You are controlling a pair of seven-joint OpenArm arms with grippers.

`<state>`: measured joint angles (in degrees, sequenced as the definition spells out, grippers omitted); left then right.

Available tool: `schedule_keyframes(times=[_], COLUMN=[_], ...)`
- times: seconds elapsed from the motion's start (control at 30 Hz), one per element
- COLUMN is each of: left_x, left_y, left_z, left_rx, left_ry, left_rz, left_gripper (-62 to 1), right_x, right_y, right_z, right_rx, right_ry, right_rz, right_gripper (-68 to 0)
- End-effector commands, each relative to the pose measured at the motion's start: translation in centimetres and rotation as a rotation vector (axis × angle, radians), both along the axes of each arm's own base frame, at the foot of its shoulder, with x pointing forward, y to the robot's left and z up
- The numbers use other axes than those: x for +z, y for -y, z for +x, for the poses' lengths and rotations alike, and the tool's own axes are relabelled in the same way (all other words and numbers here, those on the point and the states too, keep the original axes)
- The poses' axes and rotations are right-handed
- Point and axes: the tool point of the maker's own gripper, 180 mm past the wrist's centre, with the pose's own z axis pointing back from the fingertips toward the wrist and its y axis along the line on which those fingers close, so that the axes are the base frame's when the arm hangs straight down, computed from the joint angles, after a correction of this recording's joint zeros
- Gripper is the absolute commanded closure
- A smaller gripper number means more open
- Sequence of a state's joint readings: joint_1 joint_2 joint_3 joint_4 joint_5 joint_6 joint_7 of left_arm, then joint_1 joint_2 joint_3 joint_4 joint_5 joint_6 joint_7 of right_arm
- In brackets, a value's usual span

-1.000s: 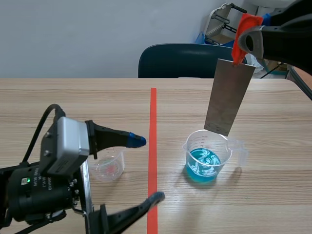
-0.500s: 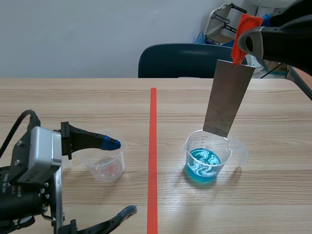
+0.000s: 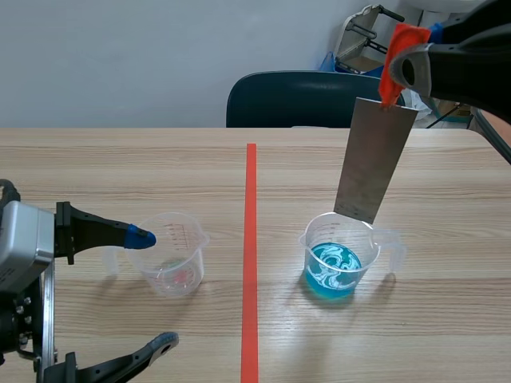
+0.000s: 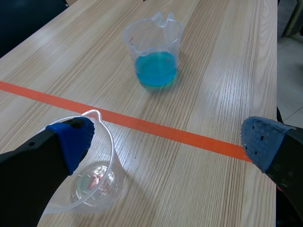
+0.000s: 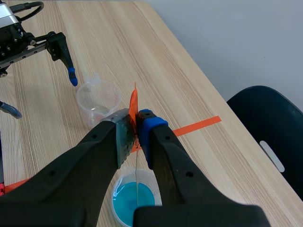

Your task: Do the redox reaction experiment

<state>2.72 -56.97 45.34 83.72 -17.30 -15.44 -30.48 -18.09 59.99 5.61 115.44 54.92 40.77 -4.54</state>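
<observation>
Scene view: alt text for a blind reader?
The right claw holds a metal plate hanging over a beaker of blue liquid. Across a red tape line, the left claw sits open by a clear beaker.

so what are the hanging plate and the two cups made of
The hanging plate looks like thin sheet metal: dull grey, flat, matte, with straight cut edges. Which metal, I can't tell. The cup of blue liquid and the other cup seem to be clear plastic: see-through walls, moulded spouts, printed scale marks. Glass can't be fully ruled out.
</observation>
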Motion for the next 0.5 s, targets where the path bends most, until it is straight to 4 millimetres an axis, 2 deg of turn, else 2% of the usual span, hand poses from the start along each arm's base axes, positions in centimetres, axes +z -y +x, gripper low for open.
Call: schedule_keyframes(times=[0.0,0.47], left_x=[0.8,2.9], left_y=[0.2,0.3], left_z=[0.3,0.9], left_rx=[0.024,0.057], left_ry=[-0.007,0.006], left_rz=[-0.051,-0.179], left_gripper=[-62.3,-62.3], right_x=[0.8,0.8], right_y=[-0.1,-0.1], right_z=[0.1,0.1], right_rx=[0.005,0.005], right_ry=[0.019,0.019], right_rz=[0.022,0.022], right_gripper=[-0.8,-0.8])
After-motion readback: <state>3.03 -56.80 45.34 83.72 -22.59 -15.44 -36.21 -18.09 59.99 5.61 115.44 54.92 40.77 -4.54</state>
